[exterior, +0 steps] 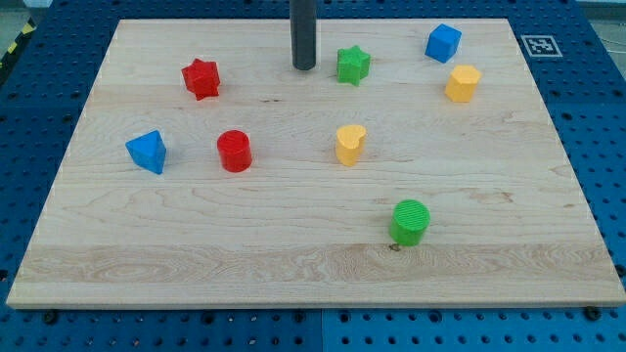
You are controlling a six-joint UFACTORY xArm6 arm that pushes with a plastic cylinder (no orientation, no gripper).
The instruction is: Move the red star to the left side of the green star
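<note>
The red star (201,78) lies on the wooden board at the view's upper left. The green star (352,65) lies near the view's top, right of centre. My tip (304,66) stands on the board just left of the green star, a small gap apart from it. The red star is well to the left of my tip and slightly lower in the view. Nothing touches the red star.
A red cylinder (235,151) and a blue triangular block (147,151) lie below the red star. A yellow heart-like block (349,144) sits mid-board. A green cylinder (410,221) lies lower right. A blue cube (442,42) and a yellow block (463,83) sit upper right.
</note>
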